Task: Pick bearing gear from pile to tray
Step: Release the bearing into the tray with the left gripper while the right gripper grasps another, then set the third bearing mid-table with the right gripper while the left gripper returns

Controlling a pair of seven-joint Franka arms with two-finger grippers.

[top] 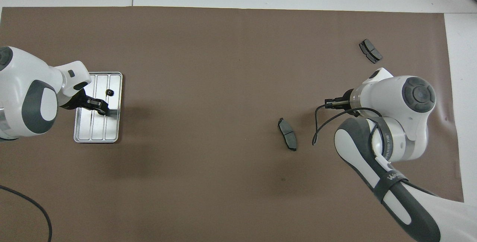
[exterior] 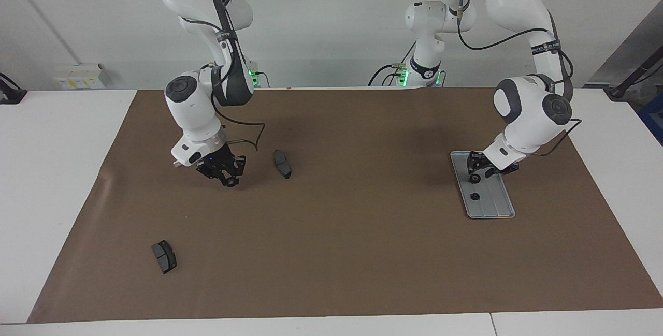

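Brown mat (exterior: pixel 336 232) covered the table. Silver tray (exterior: pixel 494 206) lay toward the left arm's end. Left gripper (exterior: pixel 474 174) hung low over the tray's nearer half with a small black gear at its tips; can't tell if grasping or released. Right gripper (exterior: pixel 230 179) was over the mat beside a brake pad (exterior: pixel 282 163), tips clenched, can't tell on what. Second brake pad (exterior: pixel 163 256) lay farther from the robots. Another tiny black gear (exterior: pixel 474 196) sat in the tray.
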